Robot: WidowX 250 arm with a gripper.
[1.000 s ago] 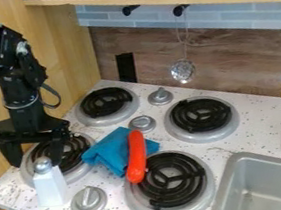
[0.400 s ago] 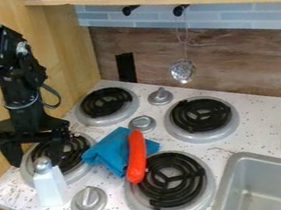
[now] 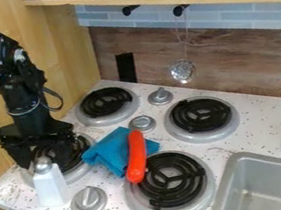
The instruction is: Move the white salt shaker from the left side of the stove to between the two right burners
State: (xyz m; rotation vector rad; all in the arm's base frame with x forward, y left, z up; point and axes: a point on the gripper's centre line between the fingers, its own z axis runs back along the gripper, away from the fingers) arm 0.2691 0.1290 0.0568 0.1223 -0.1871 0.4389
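Open black gripper (image 3: 43, 156) at eight o'clock, near silver-topped white shaker (image 3: 50, 188), blue cloth (image 3: 109, 150) toward seven o'clock, red sausage (image 3: 135, 157) lying partly on it.

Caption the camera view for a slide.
Black gripper above the left burner, just behind a white shaker, with a red sausage lying across a blue cloth.

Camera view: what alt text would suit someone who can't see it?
Black robot arm with its jaws above a black coil burner, just behind a silver-capped white bottle; nearby, a red sausage-shaped toy lies across a crumpled blue cloth.
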